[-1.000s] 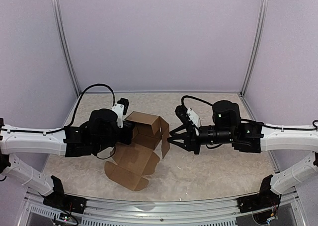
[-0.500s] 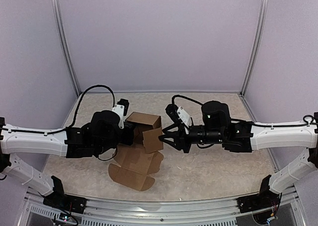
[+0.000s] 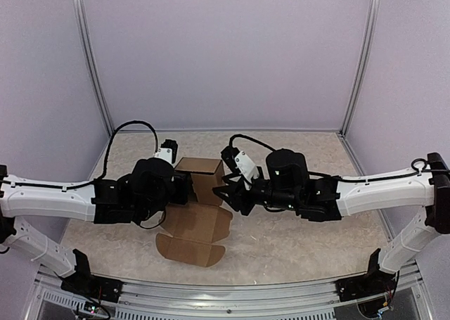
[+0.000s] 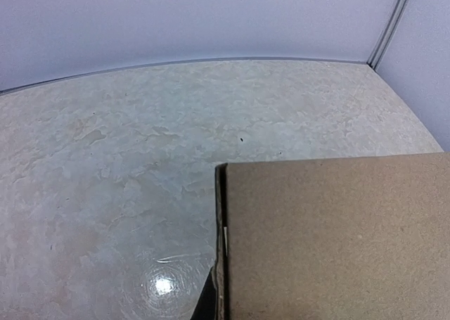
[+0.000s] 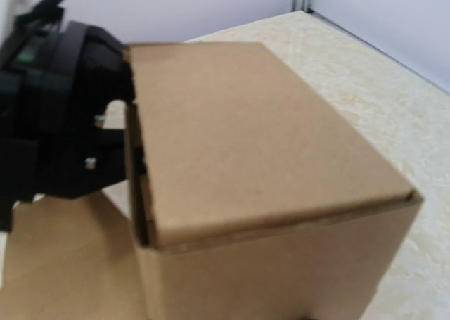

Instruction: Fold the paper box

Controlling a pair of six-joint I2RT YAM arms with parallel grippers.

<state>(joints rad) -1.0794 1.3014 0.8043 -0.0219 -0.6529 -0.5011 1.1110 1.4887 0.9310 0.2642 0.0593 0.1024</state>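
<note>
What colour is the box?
Plain brown all over; the paper box shows best in the right wrist view.

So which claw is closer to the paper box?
Left. The left claw pinches the paper box at its left wall; the right claw hovers just beside its right side.

Paper box [image 3: 202, 172] between left pincer [image 3: 184, 188], right pincer [image 3: 224, 193]; far tabletop [image 3: 302, 148] passable.

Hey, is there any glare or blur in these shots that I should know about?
Left wrist view: a bright glare spot on the table, while the paper box is sharp. Right wrist view: the whole picture is soft, with the box edges slightly blurred. Top view: even light, only faint shadows.
</note>
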